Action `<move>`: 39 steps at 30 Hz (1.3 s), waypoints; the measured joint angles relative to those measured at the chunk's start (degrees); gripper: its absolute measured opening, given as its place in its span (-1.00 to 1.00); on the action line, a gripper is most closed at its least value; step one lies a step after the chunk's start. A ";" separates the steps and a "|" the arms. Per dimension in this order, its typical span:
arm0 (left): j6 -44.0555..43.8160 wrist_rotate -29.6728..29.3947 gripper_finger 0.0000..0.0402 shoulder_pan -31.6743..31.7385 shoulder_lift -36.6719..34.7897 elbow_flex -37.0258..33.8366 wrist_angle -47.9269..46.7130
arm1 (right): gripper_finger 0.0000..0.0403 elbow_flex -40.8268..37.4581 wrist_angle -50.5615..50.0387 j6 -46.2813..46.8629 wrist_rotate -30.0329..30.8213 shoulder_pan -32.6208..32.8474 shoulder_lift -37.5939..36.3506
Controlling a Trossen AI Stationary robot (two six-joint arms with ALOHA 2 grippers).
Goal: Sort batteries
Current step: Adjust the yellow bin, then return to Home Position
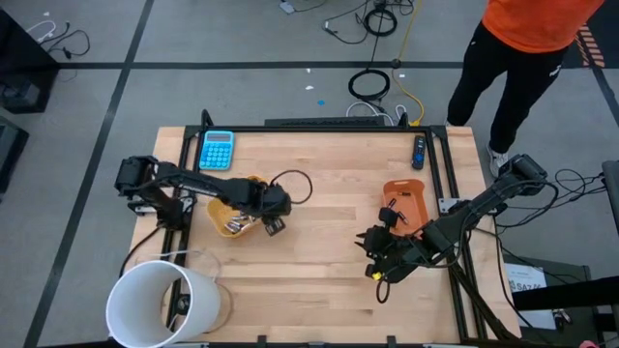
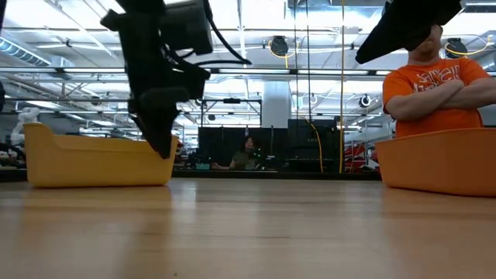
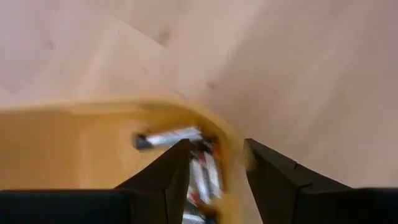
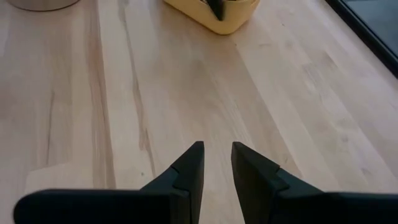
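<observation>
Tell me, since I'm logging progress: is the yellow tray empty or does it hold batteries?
Not empty. The left wrist view shows several batteries lying in the yellow tray, bunched in its corner; the high view shows them too.

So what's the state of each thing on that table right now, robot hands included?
Left hand: open, empty, over the corner of the yellow tray.
Right hand: slightly open, empty, above bare wood.
Yellow tray: upright, holding batteries.
Orange tray: flat on the table; holding a few batteries.
Blue calculator: lying flat at the far edge.
White bucket: upright at the near left corner.
</observation>
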 joint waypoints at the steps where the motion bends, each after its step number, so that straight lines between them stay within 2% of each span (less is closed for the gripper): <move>1: 0.35 -0.96 -0.20 0.77 0.18 0.00 0.30 | -0.63 0.02 -0.02 -0.22 0.00 0.02 0.00; 7: 3.22 -7.48 -0.20 4.12 0.20 0.00 1.43 | -0.63 0.00 -0.07 -0.98 0.09 -0.02 0.00; 24: 9.95 -8.56 -0.20 5.56 0.18 -0.03 7.92 | -0.63 0.01 -0.08 -0.14 0.49 -0.02 0.15; 30: 10.74 -8.08 -0.20 4.66 -0.19 2.33 0.85 | -0.63 0.01 1.91 -0.29 1.44 -1.50 3.89; 35: 9.41 -3.48 -0.20 3.35 -0.21 4.80 -5.37 | -0.63 -0.02 3.60 -1.22 -2.34 -2.19 6.10; 39: 10.44 -2.85 -0.18 2.28 -0.21 4.97 -9.06 | -0.63 -0.02 9.39 -4.04 -3.23 -2.54 6.10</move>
